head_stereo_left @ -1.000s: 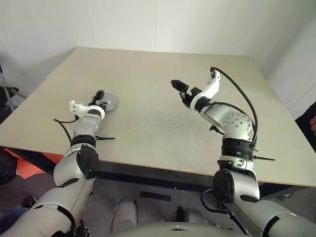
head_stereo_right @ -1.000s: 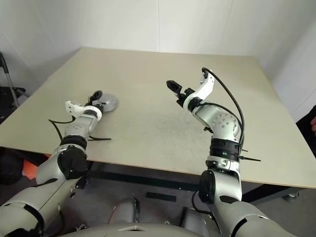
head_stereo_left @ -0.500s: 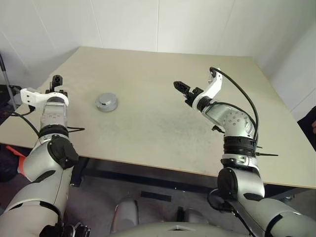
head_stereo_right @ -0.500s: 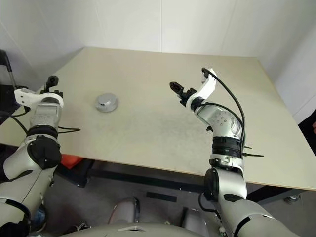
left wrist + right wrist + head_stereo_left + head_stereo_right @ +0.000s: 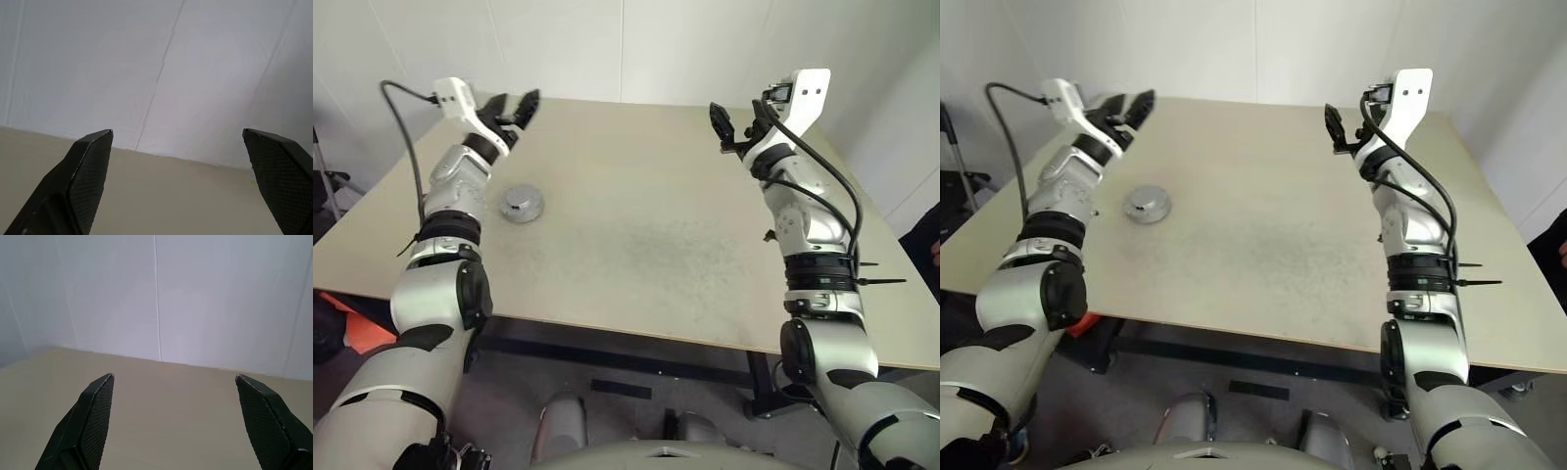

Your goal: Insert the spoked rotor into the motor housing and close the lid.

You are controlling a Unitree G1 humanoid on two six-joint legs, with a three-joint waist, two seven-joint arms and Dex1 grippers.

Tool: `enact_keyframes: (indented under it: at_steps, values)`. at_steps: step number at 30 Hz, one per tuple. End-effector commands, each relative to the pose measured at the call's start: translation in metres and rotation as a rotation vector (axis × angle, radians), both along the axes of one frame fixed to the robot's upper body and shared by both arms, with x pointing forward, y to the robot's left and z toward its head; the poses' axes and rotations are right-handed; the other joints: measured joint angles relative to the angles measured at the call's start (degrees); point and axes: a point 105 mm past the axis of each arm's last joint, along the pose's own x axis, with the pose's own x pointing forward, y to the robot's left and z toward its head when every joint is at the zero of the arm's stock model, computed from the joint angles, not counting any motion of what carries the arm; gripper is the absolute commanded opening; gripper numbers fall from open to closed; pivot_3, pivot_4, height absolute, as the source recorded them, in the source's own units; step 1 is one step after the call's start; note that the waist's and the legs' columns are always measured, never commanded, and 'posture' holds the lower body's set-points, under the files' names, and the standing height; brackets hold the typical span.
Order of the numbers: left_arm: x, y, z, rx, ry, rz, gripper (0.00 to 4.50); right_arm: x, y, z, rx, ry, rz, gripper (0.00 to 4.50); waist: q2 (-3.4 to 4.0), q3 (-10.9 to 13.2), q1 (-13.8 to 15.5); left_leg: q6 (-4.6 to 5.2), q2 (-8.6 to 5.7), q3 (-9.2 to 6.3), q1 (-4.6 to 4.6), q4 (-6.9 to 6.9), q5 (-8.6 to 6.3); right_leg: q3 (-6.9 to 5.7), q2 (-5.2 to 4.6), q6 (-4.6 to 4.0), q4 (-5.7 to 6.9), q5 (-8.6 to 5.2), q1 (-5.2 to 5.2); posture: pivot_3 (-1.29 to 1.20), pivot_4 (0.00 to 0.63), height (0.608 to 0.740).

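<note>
Two robot arms raised above a beige table (image 5: pixel 636 225), both grippers empty with fingers spread wide.

The left gripper (image 5: pixel 516 108) and right gripper (image 5: pixel 736 124) hang high over the table's far half, well apart. A single round grey metal lid (image 5: pixel 522 204), plain with a raised centre, sits on the table's left side, below the left gripper and untouched.

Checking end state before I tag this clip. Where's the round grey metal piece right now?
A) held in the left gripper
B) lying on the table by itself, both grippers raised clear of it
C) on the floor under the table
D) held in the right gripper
B: the round grey metal piece sits alone on the table, while the left gripper and right gripper are both up in the air, open and empty.
</note>
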Motion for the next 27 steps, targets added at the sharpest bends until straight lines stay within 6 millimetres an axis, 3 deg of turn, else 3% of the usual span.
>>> enact_keyframes:
  at_steps: [1,6,8,11,15,20,27]
  values:
    - [-0.013,-0.036,-0.004,0.149,-0.044,-0.168,4.49,-0.006,-0.011,0.011,-0.072,-0.027,0.021,4.5,-0.01,0.0,0.0,0.04,0.0,0.01,-0.01,0.04,-0.02,0.0,0.0,-0.09,0.01,-0.05,0.0,0.0,0.0,0.74]
    - [-0.028,-0.077,-0.033,0.25,-0.012,-0.339,4.49,-0.015,-0.036,-0.005,-0.133,0.04,0.045,4.5,-0.02,0.0,0.1,0.33,0.01,0.04,-0.02,0.18,-0.03,0.0,-0.01,-0.18,0.06,-0.05,0.03,0.0,0.0,0.74]
    - [-0.034,-0.089,-0.047,0.274,0.007,-0.389,4.49,-0.024,-0.037,-0.021,-0.159,0.103,0.121,4.5,-0.03,0.0,0.2,0.49,0.01,0.06,-0.02,0.2,0.0,0.0,-0.02,-0.22,0.06,-0.04,0.05,0.0,0.0,0.74]
    - [-0.044,-0.108,-0.073,0.311,0.057,-0.459,4.49,-0.053,-0.026,-0.063,-0.252,0.241,0.332,4.5,-0.02,0.0,0.5,0.76,0.0,0.08,0.04,0.21,0.01,-0.03,-0.07,-0.26,0.02,-0.03,0.22,0.0,0.0,0.74]
    - [-0.056,-0.118,-0.1,0.336,0.11,-0.501,4.49,-0.065,-0.03,-0.086,-0.276,0.329,0.348,4.5,0.05,0.0,0.0,1.04,0.02,0.13,0.15,0.3,-0.09,-0.02,-0.09,-0.35,0.05,0.03,0.25,0.0,0.0,0.74]
    - [-0.064,-0.12,-0.119,0.352,0.157,-0.525,4.49,-0.065,-0.028,-0.091,-0.283,0.348,0.325,4.5,0.05,0.0,-0.1,0.87,0.16,0.17,0.34,0.2,0.19,-0.03,0.0,-0.66,0.1,0.25,0.21,0.0,0.0,0.74]
    - [-0.064,-0.12,-0.123,0.35,0.172,-0.516,4.49,-0.059,-0.028,-0.09,-0.311,0.348,0.304,4.5,0.05,0.0,0.0,0.87,0.03,0.18,0.79,0.15,0.21,0.02,-0.11,-0.66,0.02,0.25,0.65,0.0,0.0,0.74]
